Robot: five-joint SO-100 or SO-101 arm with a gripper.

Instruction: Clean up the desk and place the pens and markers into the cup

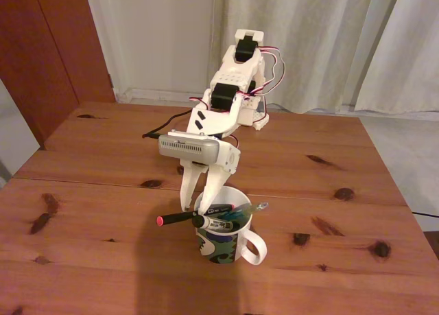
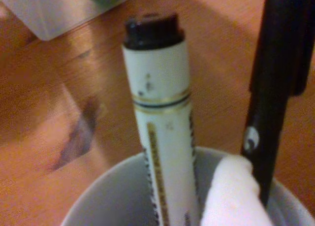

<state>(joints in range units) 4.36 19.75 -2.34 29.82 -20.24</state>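
You're working in a home room: a reddish plank desk (image 1: 103,212) with dark knots stands before pale floor-length curtains (image 1: 329,40), with a wooden door (image 1: 48,47) at the fixed view's left and a white wall.

In the fixed view, the fingertips of the gripper (image 1: 197,206) are visible at the cup (image 1: 225,241) mouth with a gap between them, so the gripper is part open. In the wrist view, the marker (image 2: 162,122) base is hidden inside the cup, the black pen is cropped above, and a white finger (image 2: 231,196) is blurred and cut off below.
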